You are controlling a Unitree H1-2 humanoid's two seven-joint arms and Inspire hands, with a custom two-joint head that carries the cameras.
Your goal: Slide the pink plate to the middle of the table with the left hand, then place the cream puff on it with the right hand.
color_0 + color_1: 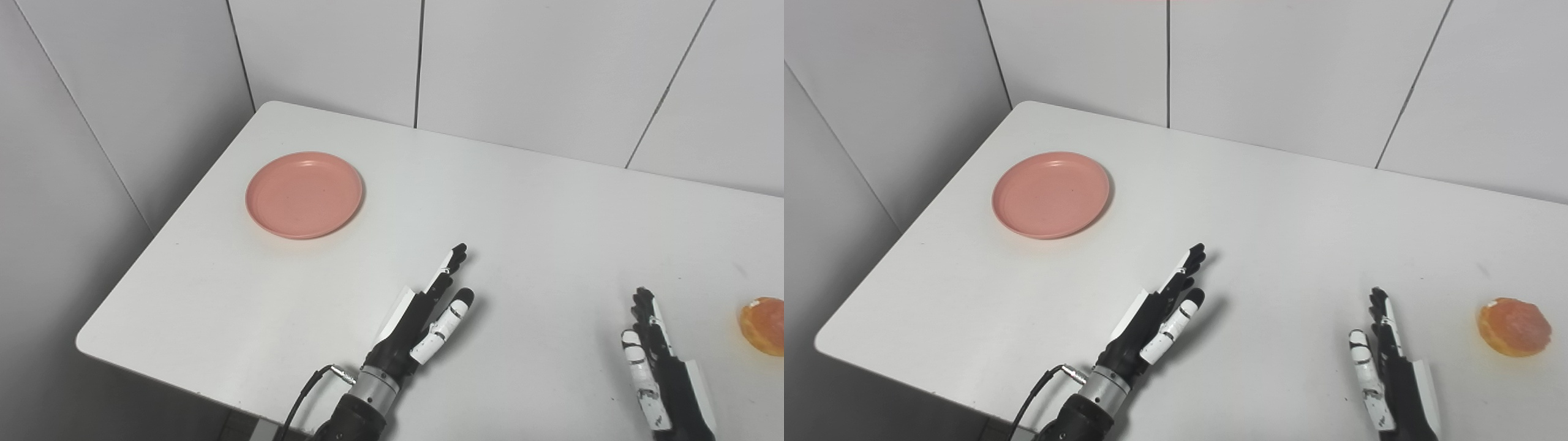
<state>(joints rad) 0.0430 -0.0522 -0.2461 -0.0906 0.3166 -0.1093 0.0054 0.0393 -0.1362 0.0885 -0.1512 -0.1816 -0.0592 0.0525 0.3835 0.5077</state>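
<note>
**Plate at the far left, puff at the right edge, both hands empty**

From where I stand, the pink plate (304,195) sits flat on the white table (520,202), toward its far left corner and close to the left edge. It has nothing on it. The cream puff (1514,326), golden-orange with a paler glazed patch, lies on the tabletop far over on the right, well apart from the plate.

The left hand (422,315) reaches in over the near edge of the table, fingers stretched out straight and pointing up and to the right, thumb set a little apart. It grasps nothing and lies well short of the plate. A black cable (303,395) plugs into its wrist.

The right hand (1387,373) is near the table's front edge, fingers extended and pointing away from the robot, likewise empty. The cream puff is off to its right, near but not touching.
</note>
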